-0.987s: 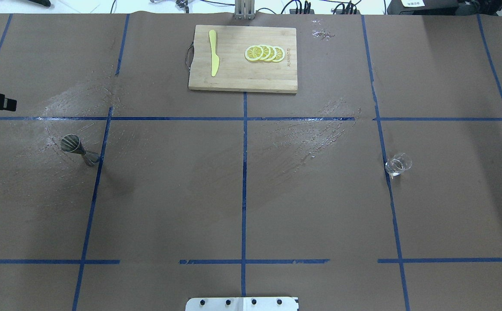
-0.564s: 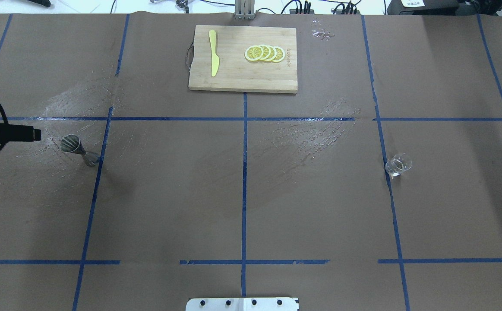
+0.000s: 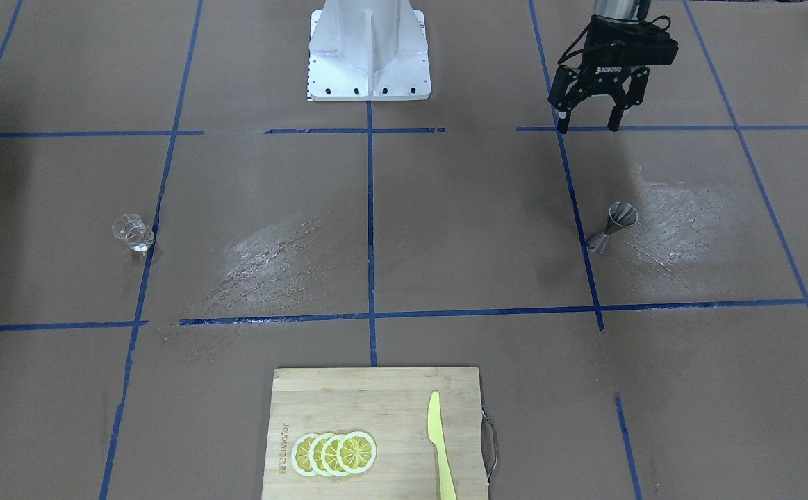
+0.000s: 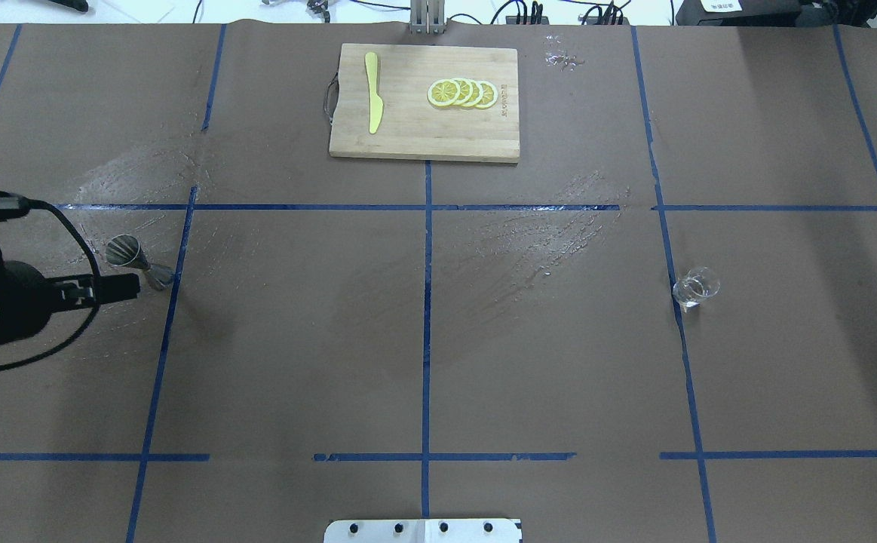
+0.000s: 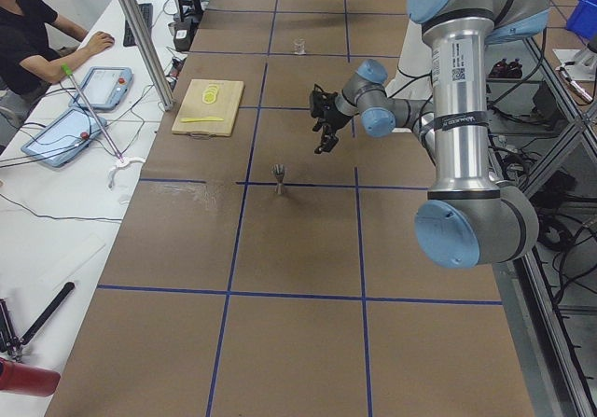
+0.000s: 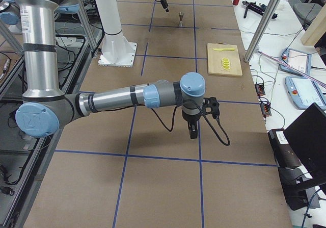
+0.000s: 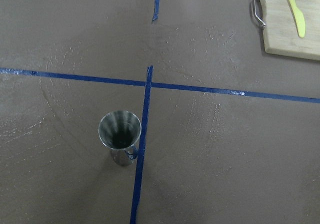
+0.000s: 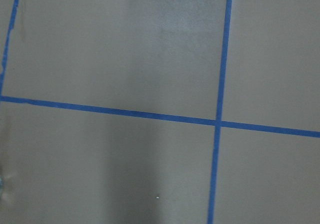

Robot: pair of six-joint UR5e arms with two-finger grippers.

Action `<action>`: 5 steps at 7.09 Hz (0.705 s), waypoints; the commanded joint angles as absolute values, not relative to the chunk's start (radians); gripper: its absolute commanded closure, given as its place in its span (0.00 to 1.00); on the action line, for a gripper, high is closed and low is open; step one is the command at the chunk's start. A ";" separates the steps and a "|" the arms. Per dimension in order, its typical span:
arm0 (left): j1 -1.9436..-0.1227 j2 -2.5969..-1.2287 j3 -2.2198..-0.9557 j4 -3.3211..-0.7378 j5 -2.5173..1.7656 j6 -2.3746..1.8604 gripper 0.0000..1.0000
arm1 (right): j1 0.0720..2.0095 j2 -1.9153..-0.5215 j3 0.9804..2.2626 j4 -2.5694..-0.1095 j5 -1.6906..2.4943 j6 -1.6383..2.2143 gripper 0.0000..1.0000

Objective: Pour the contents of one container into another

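The steel jigger (image 4: 136, 261) stands upright on the left part of the table, against a blue tape line, and also shows in the front view (image 3: 612, 226) and the left wrist view (image 7: 120, 134). My left gripper (image 3: 588, 129) hangs open and empty above the table, on the robot's side of the jigger and apart from it. The clear glass cup (image 4: 695, 288) stands far off on the right half (image 3: 133, 232). My right gripper (image 6: 192, 131) points down over the table in the right side view only; whether it is open or shut I cannot tell.
A wooden cutting board (image 4: 408, 136) lies at the far middle edge, with a yellow knife (image 4: 372, 94) and lemon slices (image 4: 462, 93) on it. Wet streaks mark the brown paper near the jigger and in the middle (image 4: 544, 234). The robot's base (image 3: 369, 52) stands on the near side.
My left arm has come in from the left edge, moving right and towards the robot's side, to hang close by the jigger. Jigger and glass cup have not moved.
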State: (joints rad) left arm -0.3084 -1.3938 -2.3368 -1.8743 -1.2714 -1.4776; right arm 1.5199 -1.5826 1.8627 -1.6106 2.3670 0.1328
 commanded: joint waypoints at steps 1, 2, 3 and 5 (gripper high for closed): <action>-0.164 -1.371 -2.284 -1.871 -1.048 -1.603 0.00 | 1.393 -1.630 2.085 -1.608 2.324 0.438 0.00; -0.155 -1.371 -2.251 -1.871 -0.976 -1.620 0.00 | 1.331 -1.635 2.156 -1.603 2.256 0.562 0.00; -0.156 -1.373 -2.218 -1.871 -0.950 -1.623 0.00 | 1.271 -1.635 2.210 -1.600 2.188 0.675 0.00; -0.156 -1.414 -2.114 -1.882 -0.783 -1.688 0.00 | 1.221 -1.687 2.246 -1.448 2.113 0.772 0.00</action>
